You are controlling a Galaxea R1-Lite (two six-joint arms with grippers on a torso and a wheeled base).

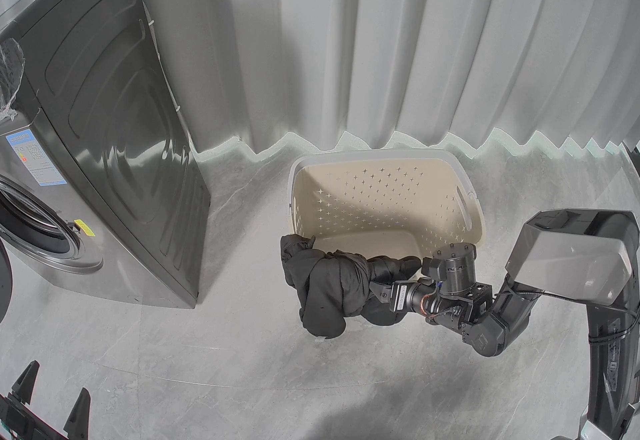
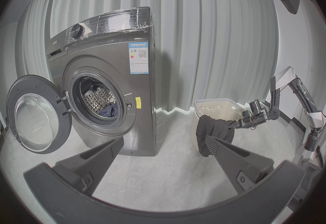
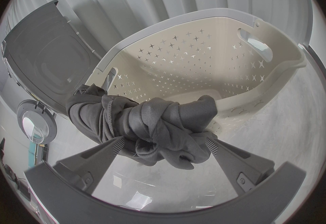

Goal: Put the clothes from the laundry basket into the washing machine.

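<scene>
White curtains [image 1: 400, 28] hang behind a grey floor [image 1: 267, 354]. The right end effector [image 3: 164, 145] is open at a fat bundle of dark clothes [image 1: 327, 288], which hangs over the near left rim of the laundry basket [image 1: 373, 154] (its inside looks bare). The washing machine [image 2: 102, 82] stands on the left with its door [image 2: 37, 114] swung wide, ready for the clothes. The left end effector [image 2: 163, 143] hangs open, low and near, holding nothing.
</scene>
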